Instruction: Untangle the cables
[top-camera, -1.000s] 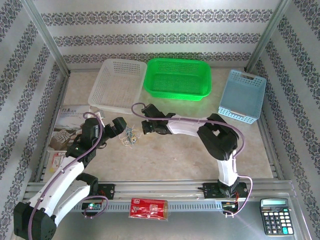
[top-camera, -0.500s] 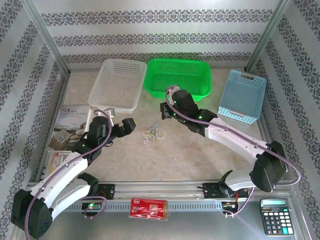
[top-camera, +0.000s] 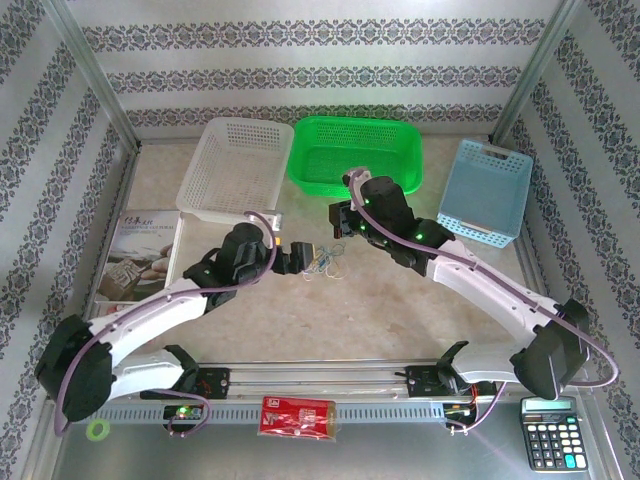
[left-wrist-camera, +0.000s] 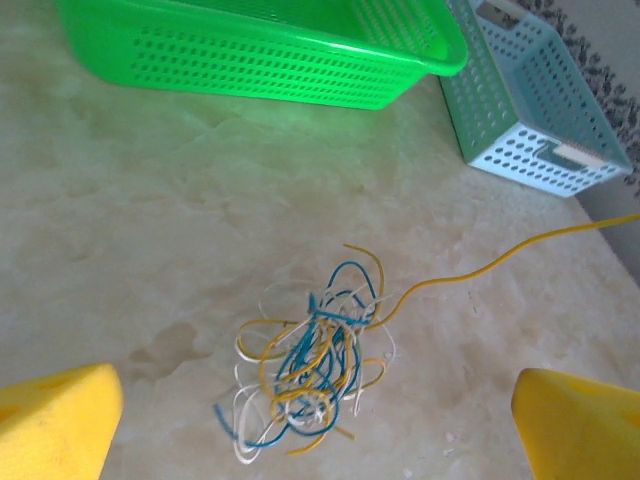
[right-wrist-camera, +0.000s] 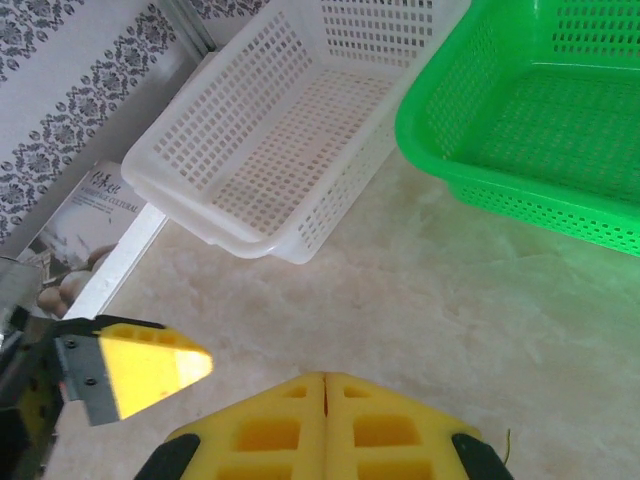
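Cables (left-wrist-camera: 310, 365) bunched between left gripper's (left-wrist-camera: 315, 400) spread fingers — touching neither; slightly ahead.

The left arm (top-camera: 150, 315) and right arm (top-camera: 480, 285) are white shells with black joints, each trailing 1 purple cord. Small green lights dot the right arm; the fingers (left-wrist-camera: 55, 425) are yellow.

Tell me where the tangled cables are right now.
The cables lie on the table near its middle in the top view, just right of the left claw and in front of the green basket.
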